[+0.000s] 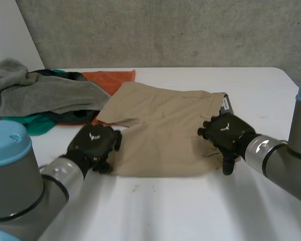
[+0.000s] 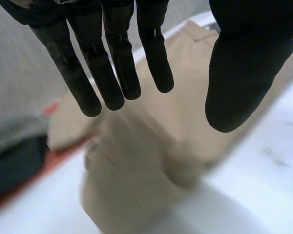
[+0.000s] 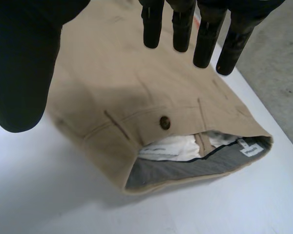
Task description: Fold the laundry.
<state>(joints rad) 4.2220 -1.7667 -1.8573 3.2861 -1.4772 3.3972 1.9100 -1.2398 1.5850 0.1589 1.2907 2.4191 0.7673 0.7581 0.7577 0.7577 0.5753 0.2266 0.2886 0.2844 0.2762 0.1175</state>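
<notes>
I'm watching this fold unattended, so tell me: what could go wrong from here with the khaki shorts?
1. The waistband gapes open near the right hand; its fingers might snag inside it.
2. The left hand is open at the edge of the khaki shorts; a grasp might catch only the top layer.
3. The laundry pile lies close to one leg and could get dragged along.

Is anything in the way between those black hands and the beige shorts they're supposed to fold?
Nothing visible does. The open left hand is at the tan cloth shorts' near edge, and the open right hand is at their waistband. The grey towel pile lies aside.
</notes>
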